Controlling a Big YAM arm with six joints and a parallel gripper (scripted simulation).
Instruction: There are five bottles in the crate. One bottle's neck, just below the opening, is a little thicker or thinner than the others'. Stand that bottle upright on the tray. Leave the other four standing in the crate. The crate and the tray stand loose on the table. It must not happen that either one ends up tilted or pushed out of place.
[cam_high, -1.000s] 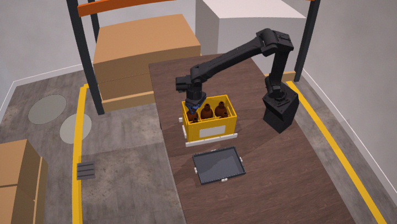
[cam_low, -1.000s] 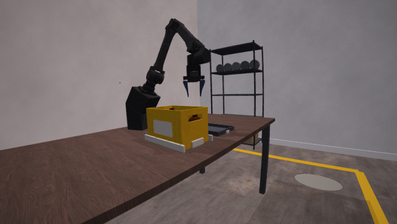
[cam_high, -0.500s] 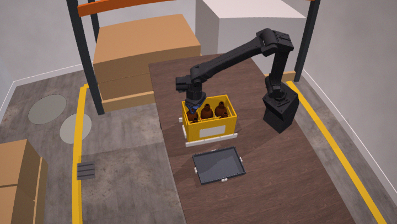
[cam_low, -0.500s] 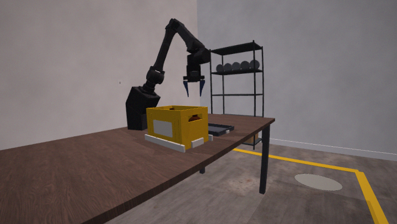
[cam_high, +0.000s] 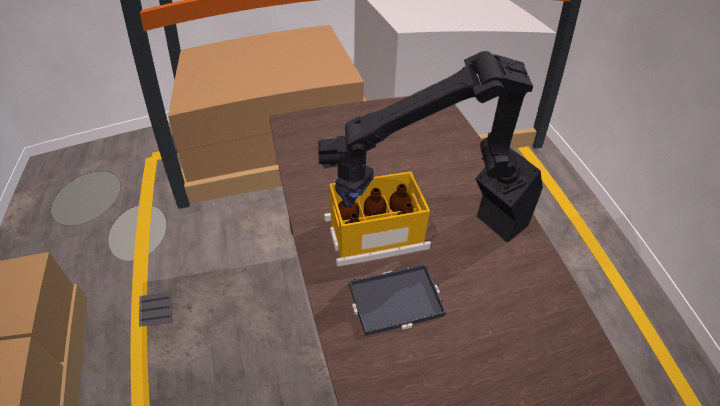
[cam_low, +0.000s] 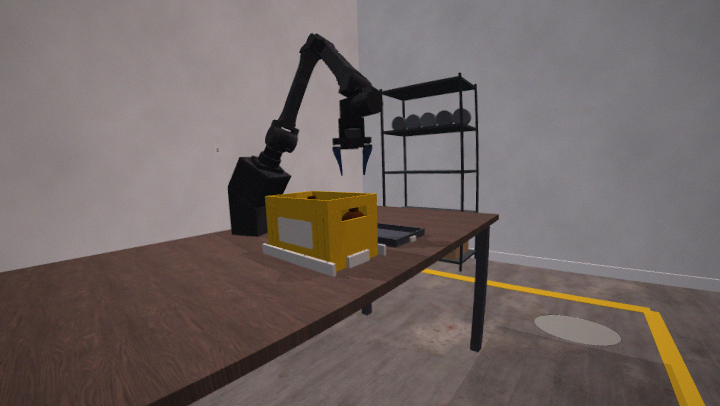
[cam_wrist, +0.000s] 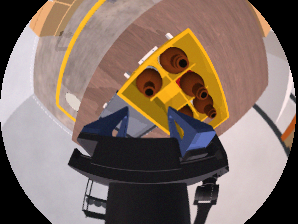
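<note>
Wooden table (cam_high: 529, 312) (cam_low: 151, 312) (cam_wrist: 240, 45), with the black arm (cam_high: 423, 106) (cam_low: 297, 95) (cam_wrist: 150, 205) on its black pedestal (cam_high: 504, 216) (cam_low: 244, 191) at one side. Arm goes up from the pedestal, bends at a high elbow and reaches out over the yellow crate (cam_high: 350, 239) (cam_low: 352, 242) (cam_wrist: 131, 97); the last section hangs down, gripper (cam_high: 349, 204) (cam_low: 353, 175) (cam_wrist: 148, 109) pointing at the table. Crate sits upright and level, white strips (cam_high: 383, 253) (cam_low: 297, 258) (cam_wrist: 148, 55) low along its sides. Dark tray (cam_high: 398, 302) (cam_low: 398, 234) (cam_wrist: 139, 117) lies flat near the crate, with a bare floor. Five brown bottles (cam_high: 374, 205) (cam_low: 352, 215) (cam_wrist: 173, 57) stand in the crate's compartments, so the odd-necked one is in there too; which one it is, can't tell, necks too small to compare. Blue fingers (cam_high: 352, 194) (cam_low: 366, 161) are clearly apart, moderately wide, with a gap between the tips; they hold nothing. Exterior view puts both tips above the crate rim, touching neither crate nor bottles. Fingers taper downward, one on each side of the gap, roughly level with each other.

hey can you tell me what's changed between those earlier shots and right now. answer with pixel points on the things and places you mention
Nothing has visibly changed. The arm (cam_high: 428, 108) (cam_low: 298, 93) is in the same pose, the pincer (cam_high: 349, 202) (cam_low: 352, 174) (cam_wrist: 148, 109) open above the crate (cam_high: 347, 239) (cam_low: 352, 237) (cam_wrist: 127, 100). No bottle was taken hold of or let go, and the crate and tray (cam_high: 388, 307) (cam_low: 398, 244) stayed put.
</note>
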